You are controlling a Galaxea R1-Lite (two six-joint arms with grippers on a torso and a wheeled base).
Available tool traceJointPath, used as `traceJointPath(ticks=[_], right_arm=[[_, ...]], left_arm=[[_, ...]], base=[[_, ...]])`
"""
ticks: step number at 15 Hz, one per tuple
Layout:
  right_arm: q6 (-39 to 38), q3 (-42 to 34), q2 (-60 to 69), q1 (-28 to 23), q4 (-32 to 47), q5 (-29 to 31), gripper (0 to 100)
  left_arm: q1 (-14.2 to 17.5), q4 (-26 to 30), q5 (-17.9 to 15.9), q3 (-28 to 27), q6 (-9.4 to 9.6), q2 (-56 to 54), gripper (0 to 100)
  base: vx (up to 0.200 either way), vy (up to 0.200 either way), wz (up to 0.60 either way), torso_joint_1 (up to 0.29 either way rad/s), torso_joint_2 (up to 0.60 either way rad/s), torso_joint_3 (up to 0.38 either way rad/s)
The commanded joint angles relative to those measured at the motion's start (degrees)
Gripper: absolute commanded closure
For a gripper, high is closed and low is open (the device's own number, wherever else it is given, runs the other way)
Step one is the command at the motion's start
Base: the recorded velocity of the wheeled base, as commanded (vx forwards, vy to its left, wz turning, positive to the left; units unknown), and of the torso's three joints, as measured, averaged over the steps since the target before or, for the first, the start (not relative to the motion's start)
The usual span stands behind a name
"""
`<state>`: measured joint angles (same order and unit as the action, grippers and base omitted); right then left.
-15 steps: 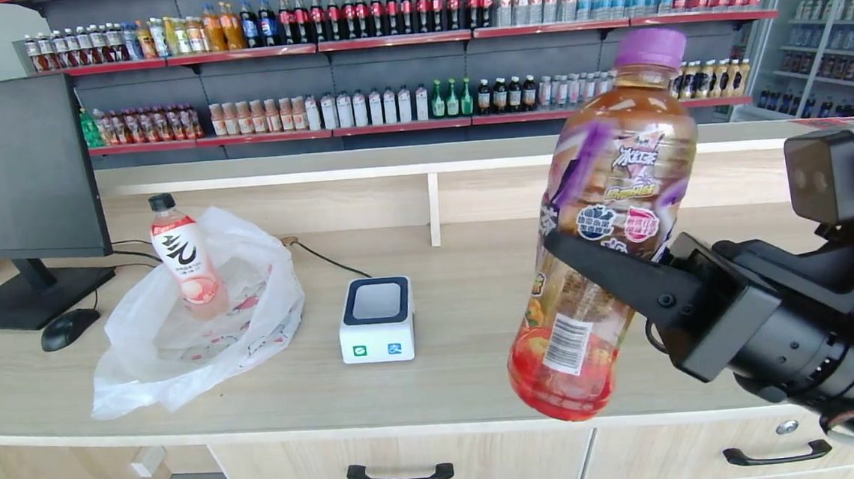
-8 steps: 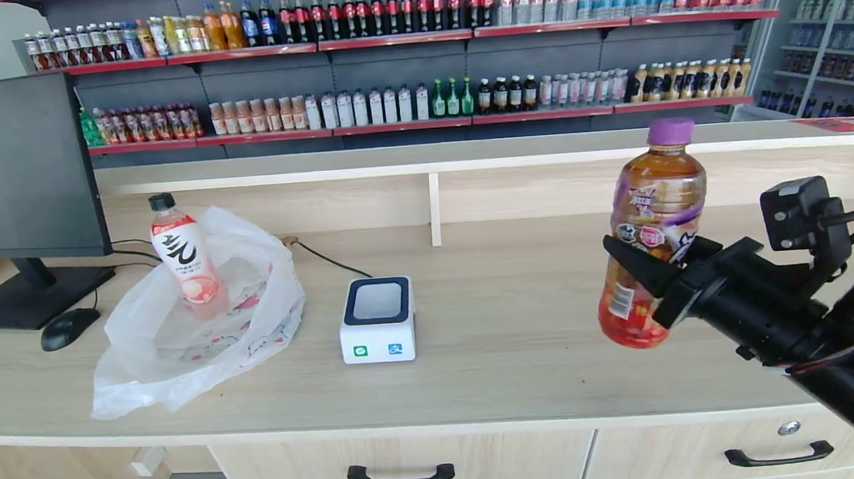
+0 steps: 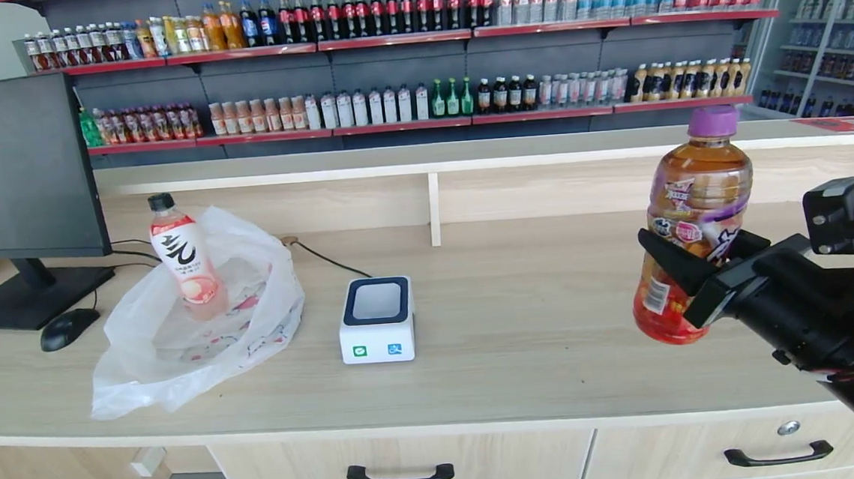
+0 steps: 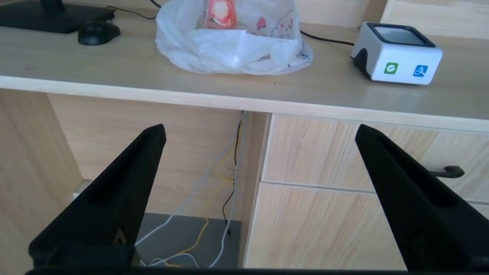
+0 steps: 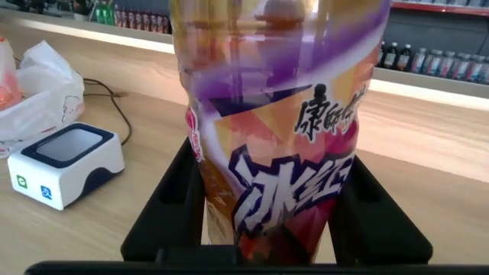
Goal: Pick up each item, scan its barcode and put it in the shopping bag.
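The counter (image 3: 526,368) carried the shopping bag (image 3: 142,357), with a pink bottle (image 3: 186,260) upright inside and the scanner (image 3: 378,318) just beside it. In the head view, the right gripper (image 3: 687,255) clamped a tea bottle (image 3: 697,198) above the counter's right end, barcode visible low on its side. The left wrist view recorded the left gripper (image 4: 258,136) spread wide below the counter edge.

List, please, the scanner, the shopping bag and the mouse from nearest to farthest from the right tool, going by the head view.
1. The scanner, in the middle, left of the right tool gripping the bottle.
2. The shopping bag, farther left.
3. The mouse, farthest left.
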<state>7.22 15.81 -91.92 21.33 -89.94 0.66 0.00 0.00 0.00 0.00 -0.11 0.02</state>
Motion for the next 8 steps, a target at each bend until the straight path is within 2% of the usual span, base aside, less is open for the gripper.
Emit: traceJointPath(ticks=[1,3,4,8], right_arm=[[-0.2,1.0,-0.5,-0.2,-0.1,0.1,100],[-0.4,-0.5,-0.7,0.5,-0.1,-1.5,100],[-1.9,0.4,-0.1,0.8,-0.1,-3.5,100],[-2.0,3.4,-1.1,1.2,-0.1,0.7,100]], left_arm=[[0.0,0.0,0.0,0.0,0.02,0.0,0],[0.0,0.0,0.0,0.0,0.11,0.0,0],[0.0,0.0,0.0,0.0,-0.07,0.0,0],[0.0,0.0,0.0,0.0,-0.15,0.0,0]], base=[[0.0,0.0,0.0,0.0,0.0,0.0],[0.0,0.0,0.0,0.0,0.0,0.0],[0.0,0.2,0.0,0.002,0.0,-0.002],[0.0,0.2,0.0,-0.001,0.0,0.002]])
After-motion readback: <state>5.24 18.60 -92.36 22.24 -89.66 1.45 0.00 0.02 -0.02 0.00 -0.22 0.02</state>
